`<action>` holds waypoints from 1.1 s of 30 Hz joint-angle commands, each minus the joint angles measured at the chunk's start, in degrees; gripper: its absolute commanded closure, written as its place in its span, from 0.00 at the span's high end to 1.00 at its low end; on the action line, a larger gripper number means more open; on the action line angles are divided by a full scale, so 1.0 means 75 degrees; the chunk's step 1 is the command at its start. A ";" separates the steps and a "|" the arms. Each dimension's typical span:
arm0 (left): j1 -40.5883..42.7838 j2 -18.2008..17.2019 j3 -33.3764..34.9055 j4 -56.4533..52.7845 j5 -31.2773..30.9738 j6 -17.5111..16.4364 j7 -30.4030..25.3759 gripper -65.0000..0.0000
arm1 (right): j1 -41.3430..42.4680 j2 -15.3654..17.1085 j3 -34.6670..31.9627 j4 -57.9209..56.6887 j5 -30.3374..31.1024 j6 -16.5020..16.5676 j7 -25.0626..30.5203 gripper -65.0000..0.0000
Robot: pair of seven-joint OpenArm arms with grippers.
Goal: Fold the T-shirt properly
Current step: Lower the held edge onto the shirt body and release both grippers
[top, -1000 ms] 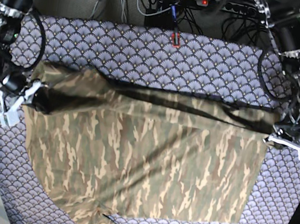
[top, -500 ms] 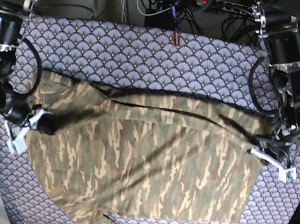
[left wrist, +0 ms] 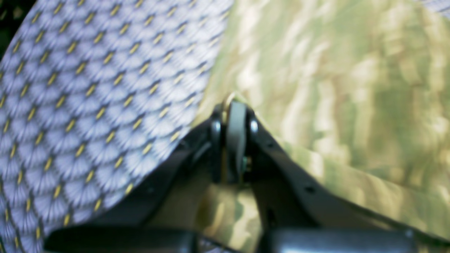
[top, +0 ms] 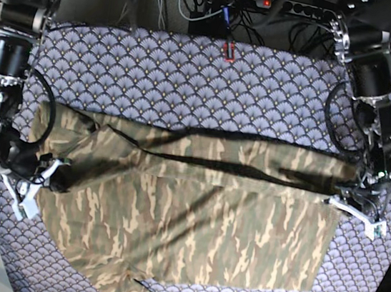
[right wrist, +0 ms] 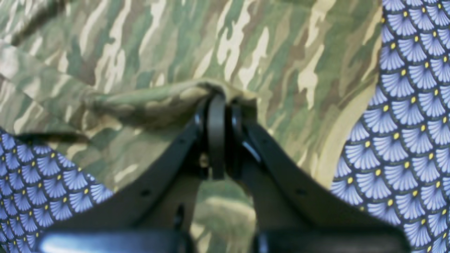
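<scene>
- Base view: shirt (top: 194, 211) lies spread on the cloth-covered bench (top: 190, 73), middle lifted as a fold, far edge still lying on the cloth, near hem and one sleeve flat toward the camera side.
- R fingers (right wrist: 216, 102) pinched tight on a bunched wad of shirt edge (right wrist: 147, 102); L fingers (left wrist: 233, 112) also clamped narrow on a thin shirt corner, cloth draping away on both sides.
- Risk 1: L grip looks shallow, only a sliver of fabric between the pads. A tug along the fold could slip it out, so that corner drops and the fold goes crooked.
- Risk 2: R side holds a crumpled lump, not a flat edge. Set down like that, I'd expect a wrinkle ridge or a tucked-under sleeve near R arm (top: 1, 113).
- Risk 3: the two ends aren't level in base view; the fold line sags mid-span with a dark shadow under it. Uneven lowering prob. gives a skewed crease.
- Risk 4: the folded edge is short of the near hem. Releasing now would leave a partial fold; pulling too far drags the whole shirt across the tablecloth (left wrist: 88, 88).
- L wrist view is blurred, so can't tell how many layers are caught.
</scene>
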State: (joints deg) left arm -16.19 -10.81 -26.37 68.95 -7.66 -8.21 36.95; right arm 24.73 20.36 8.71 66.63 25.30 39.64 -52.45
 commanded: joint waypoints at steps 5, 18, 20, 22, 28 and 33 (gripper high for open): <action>-0.0602 -0.0241 0.0005 -0.0056 -0.0004 -0.0049 -0.0595 0.01 | 0.0541 0.0186 0.0028 0.0112 0.0079 0.0048 0.0165 0.00; -0.0684 -0.0323 0.0041 -0.0197 -0.0004 -0.0049 -0.0642 0.01 | 0.0694 -0.0247 -0.0452 0.0112 -0.1527 0.0048 0.0622 0.00; -0.0684 -0.0323 0.0041 -0.0290 -0.0016 -0.0049 -0.0642 0.01 | 0.0705 -0.0353 -0.0452 0.0112 -0.1808 0.0048 0.0657 0.00; -0.0684 -0.0346 0.0041 -0.0326 -0.0039 -0.0049 -0.0642 0.01 | 0.0705 -0.0388 -0.0452 0.0112 -0.2019 0.0048 0.0669 0.00; -0.0684 -0.0346 0.0041 -0.0326 -0.0016 -0.0072 -0.0631 0.04 | 0.0717 -0.0364 -0.0452 0.0112 -0.2066 0.0048 0.0669 0.00; -0.0673 -0.0346 0.0041 -0.0208 -0.0051 -0.0107 -0.0642 0.32 | 0.0717 -0.0353 -0.0452 0.0112 -0.2066 0.0048 0.0669 0.20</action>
State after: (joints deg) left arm -19.68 -12.53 -26.04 66.04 -7.73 -8.82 33.61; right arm 28.05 16.99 5.08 66.52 9.23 39.66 -48.60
